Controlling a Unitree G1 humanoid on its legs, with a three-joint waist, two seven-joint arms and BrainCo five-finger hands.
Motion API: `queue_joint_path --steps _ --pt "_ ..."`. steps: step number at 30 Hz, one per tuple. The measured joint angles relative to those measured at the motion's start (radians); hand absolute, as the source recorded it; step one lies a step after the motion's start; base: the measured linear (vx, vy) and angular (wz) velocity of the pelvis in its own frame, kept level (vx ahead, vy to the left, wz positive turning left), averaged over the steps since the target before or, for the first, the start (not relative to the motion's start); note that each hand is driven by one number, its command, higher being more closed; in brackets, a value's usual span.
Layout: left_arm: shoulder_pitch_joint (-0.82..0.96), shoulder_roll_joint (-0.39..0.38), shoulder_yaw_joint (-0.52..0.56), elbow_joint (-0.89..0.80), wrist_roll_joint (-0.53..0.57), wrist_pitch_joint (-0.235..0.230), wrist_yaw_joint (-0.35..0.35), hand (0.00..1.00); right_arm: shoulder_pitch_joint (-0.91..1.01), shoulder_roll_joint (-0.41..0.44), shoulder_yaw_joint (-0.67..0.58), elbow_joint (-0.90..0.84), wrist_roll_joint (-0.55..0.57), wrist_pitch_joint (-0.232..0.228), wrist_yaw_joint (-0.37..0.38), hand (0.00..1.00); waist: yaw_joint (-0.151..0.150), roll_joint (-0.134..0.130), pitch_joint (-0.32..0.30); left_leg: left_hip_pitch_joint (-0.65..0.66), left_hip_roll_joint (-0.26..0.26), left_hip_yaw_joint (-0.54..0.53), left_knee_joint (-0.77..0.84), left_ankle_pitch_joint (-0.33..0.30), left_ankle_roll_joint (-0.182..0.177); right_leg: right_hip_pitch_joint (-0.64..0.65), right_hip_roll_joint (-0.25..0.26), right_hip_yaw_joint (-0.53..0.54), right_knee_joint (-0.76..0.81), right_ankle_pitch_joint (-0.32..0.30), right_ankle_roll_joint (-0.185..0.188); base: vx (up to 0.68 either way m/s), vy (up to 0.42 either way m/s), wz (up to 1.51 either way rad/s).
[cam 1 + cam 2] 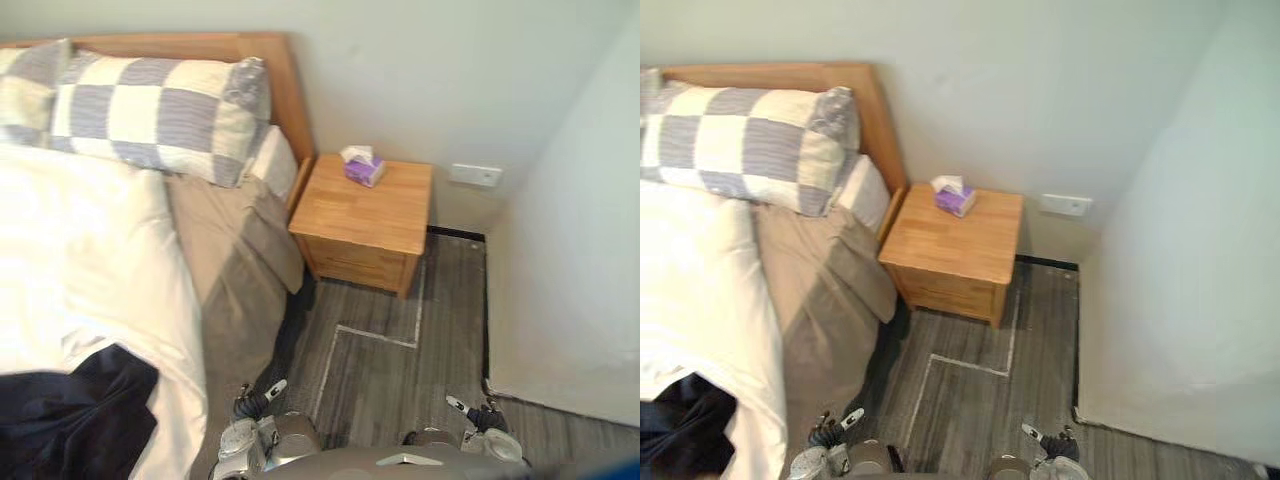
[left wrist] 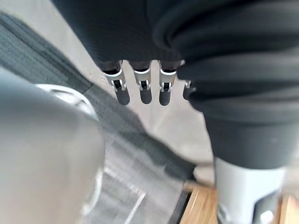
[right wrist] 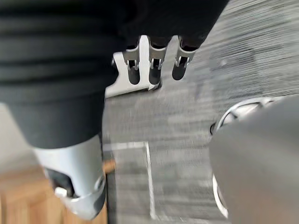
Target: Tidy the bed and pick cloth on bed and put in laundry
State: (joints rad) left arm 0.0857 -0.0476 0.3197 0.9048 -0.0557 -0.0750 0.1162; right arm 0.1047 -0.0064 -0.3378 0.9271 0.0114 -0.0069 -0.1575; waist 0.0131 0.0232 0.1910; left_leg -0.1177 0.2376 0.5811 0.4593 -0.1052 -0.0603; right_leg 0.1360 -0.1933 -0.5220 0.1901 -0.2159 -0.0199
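**Dark cloth (image 1: 75,410) lying on the bed (image 1: 230,290), both hands empty**

Checking in from the remote seat. The dark cloth is bunched up on the white duvet (image 1: 80,250) at the near left of my head view, well apart from both hands. My left hand (image 2: 145,88) hangs low just beside the bed, fingers straight and relaxed, nothing in them. The right hand (image 3: 154,70) is the same deal: loose, straight fingers over the grey wood-look floor (image 1: 450,330), holding nothing.

Up at the head end, a blue-and-cream checked pillow (image 1: 160,115) leans on the wooden headboard (image 1: 200,45), and a plain white pillow (image 1: 275,160) pokes out under it. Just beside the bed sits a wooden nightstand (image 1: 370,215) with a purple tissue box (image 1: 363,168) on top near its back edge. A white tape line (image 1: 375,335) runs across the floor in front of the nightstand, and there's a white wall socket (image 1: 475,175) low on the wall next to it
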Motion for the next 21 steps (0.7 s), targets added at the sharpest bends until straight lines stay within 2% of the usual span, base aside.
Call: queue_joint_path --steps 1,2,3,4,5,6,7,8,9,10,11,12,13,14,16,17,20,21 --pt "0.001 0.005 -0.021 0.002 0.0 -0.001 0.0 0.0 -0.009 -0.006 -0.01 0.016 -0.002 0.0 0.0 0.0 -0.001 0.006 -0.004 -0.002 -0.013 0.056 -0.066 0.015 0.038 0.011 -0.001 -0.031 0.002 -0.001 0.001 0.32 0.177 1.87" --pt "0.001 0.023 -0.073 0.008 0.0 0.0 -0.001 0.0 -0.025 -0.014 -0.034 0.057 -0.014 0.004 -0.001 0.0 -0.009 -0.002 -0.019 0.033 -0.057 0.136 -0.152 0.03 0.102 0.03 -0.023 -0.083 0.019 -0.006 0.016 0.25 0.165 2.08" --pt "0.002 0.041 -0.112 0.009 0.0 0.002 0.0 0.0 -0.037 -0.011 -0.048 0.074 -0.02 0.008 -0.001 0.0 -0.023 -0.019 -0.015 0.048 -0.113 0.193 -0.241 0.065 0.156 0.021 -0.062 -0.139 0.108 0.003 0.032 0.25 0.169 2.13" --pt "0.002 0.044 -0.117 0.009 0.0 0.004 0.0 0.0 -0.037 -0.012 -0.054 0.075 -0.024 0.006 -0.001 0.0 -0.026 -0.017 -0.014 0.051 -0.121 0.213 -0.264 0.073 0.167 0.009 -0.074 -0.16 0.161 0.008 0.044 0.2 0.165 1.88" --pt "0.011 0.05 -0.112 0.016 -0.002 0.005 0.0 0.0 -0.04 -0.002 -0.069 0.084 -0.028 0.007 -0.001 0.0 -0.023 -0.016 -0.013 0.068 -0.129 0.2 -0.302 0.073 0.167 0.035 -0.05 -0.175 0.086 -0.036 0.111 0.16 0.124 1.28" --pt "0.02 0.059 -0.111 0.025 -0.005 0.006 0.0 0.0 -0.04 0.007 -0.07 0.085 -0.028 0.007 -0.001 0.0 -0.022 -0.018 -0.014 0.075 -0.145 0.173 -0.321 0.073 0.167 0.059 -0.036 -0.189 0.001 -0.026 0.123 0.2 0.016 1.51" --pt "0.022 0.07 -0.1 0.027 -0.014 0.01 -0.001 0.0 -0.04 0.019 -0.07 0.089 -0.027 0.007 -0.001 0.0 -0.026 -0.054 -0.018 0.096 -0.191 0.117 -0.355 0.07 0.163 0.094 -0.039 -0.22 -0.069 0.066 0.105 0.15 -0.12 1.41" --pt "0.022 0.075 -0.104 0.039 -0.014 0.013 -0.001 0.0 -0.038 0.012 -0.078 0.098 -0.027 0.009 -0.001 0.0 -0.026 -0.044 -0.023 0.121 -0.204 0.086 -0.397 0.056 0.144 0.132 -0.045 -0.249 -0.044 0.063 0.102 0.17 -0.123 1.31" --pt "0.021 0.066 -0.104 0.052 -0.018 0.013 -0.002 0.0 -0.041 0.007 -0.082 0.101 -0.027 0.009 -0.001 0.0 -0.024 -0.031 -0.026 0.133 -0.205 0.076 -0.414 0.054 0.141 0.129 -0.051 -0.256 -0.002 0.064 0.102 0.14 -0.039 1.16" --pt "0.027 0.051 -0.109 0.062 -0.023 0.012 -0.002 0.0 -0.053 -0.019 -0.083 0.108 -0.028 0.011 0.0 0.0 -0.019 -0.004 -0.032 0.155 -0.21 0.029 -0.451 0.045 0.126 0.096 -0.105 -0.274 0.197 0.069 0.112 0.12 0.008 0.88" --pt "0.031 0.053 -0.111 0.065 -0.023 0.014 -0.002 0.0 -0.056 -0.021 -0.085 0.109 -0.028 0.012 -0.001 0.0 -0.019 0.0 -0.035 0.166 -0.218 0.006 -0.462 0.045 0.126 0.082 -0.133 -0.273 0.283 0.08 0.127 0.15 0.005 0.94" --pt "0.035 0.056 -0.111 0.066 -0.024 0.014 -0.002 0.0 -0.056 -0.03 -0.085 0.109 -0.028 0.012 -0.001 0.0 -0.021 -0.001 -0.035 0.182 -0.225 -0.023 -0.472 0.045 0.126 0.068 -0.163 -0.258 0.367 0.099 0.126 0.21 -0.041 0.89" --pt "0.036 0.062 -0.113 0.069 -0.024 0.014 -0.002 0.0 -0.044 -0.031 -0.081 0.109 -0.029 0.012 0.001 0.0 -0.027 0.002 -0.035 0.206 -0.232 -0.087 -0.48 0.041 0.13 0.007 -0.203 -0.174 0.53 0.152 0.104 0.3 -0.095 1.22" --pt "0.034 0.073 -0.118 0.073 -0.023 0.015 -0.001 0.0 -0.048 -0.022 -0.081 0.102 -0.025 0.011 0.004 0.0 -0.033 0.006 -0.031 0.207 -0.224 -0.139 -0.471 0.037 0.13 -0.054 -0.176 -0.057 0.6 0.051 0.12 0.31 -0.121 1.31" --pt "0.033 0.087 -0.113 0.083 -0.024 0.016 -0.001 0.0 -0.045 -0.016 -0.078 0.087 -0.024 0.01 0.008 0.0 -0.036 0.003 -0.026 0.212 -0.203 -0.207 -0.468 0.042 0.123 -0.114 -0.12 0.052 0.604 -0.034 0.122 0.32 -0.156 1.43" --pt "0.033 0.099 -0.111 0.096 -0.024 0.013 0.0 0.0 -0.034 -0.015 -0.072 0.076 -0.024 0.005 0.007 0.0 -0.033 0.002 -0.026 0.22 -0.18 -0.284 -0.456 0.046 0.117 -0.163 -0.069 0.141 0.548 -0.071 0.117 0.31 -0.181 1.53" --pt "0.034 0.101 -0.08 0.101 -0.021 0.014 0.0 0.0 -0.029 -0.016 -0.031 0.071 -0.022 -0.005 0.007 0.0 -0.034 -0.007 -0.024 0.223 -0.165 -0.371 -0.456 0.055 0.091 -0.195 -0.012 0.276 0.389 -0.073 0.113 0.15 -0.212 1.21" --pt "0.035 0.104 -0.052 0.099 -0.021 0.011 0.0 0.0 -0.03 -0.007 -0.004 0.071 -0.022 -0.011 0.008 0.0 -0.025 -0.035 -0.015 0.219 -0.179 -0.401 -0.458 0.056 0.057 -0.197 0.008 0.4 0.25 -0.044 0.126 0.06 -0.386 1.08"
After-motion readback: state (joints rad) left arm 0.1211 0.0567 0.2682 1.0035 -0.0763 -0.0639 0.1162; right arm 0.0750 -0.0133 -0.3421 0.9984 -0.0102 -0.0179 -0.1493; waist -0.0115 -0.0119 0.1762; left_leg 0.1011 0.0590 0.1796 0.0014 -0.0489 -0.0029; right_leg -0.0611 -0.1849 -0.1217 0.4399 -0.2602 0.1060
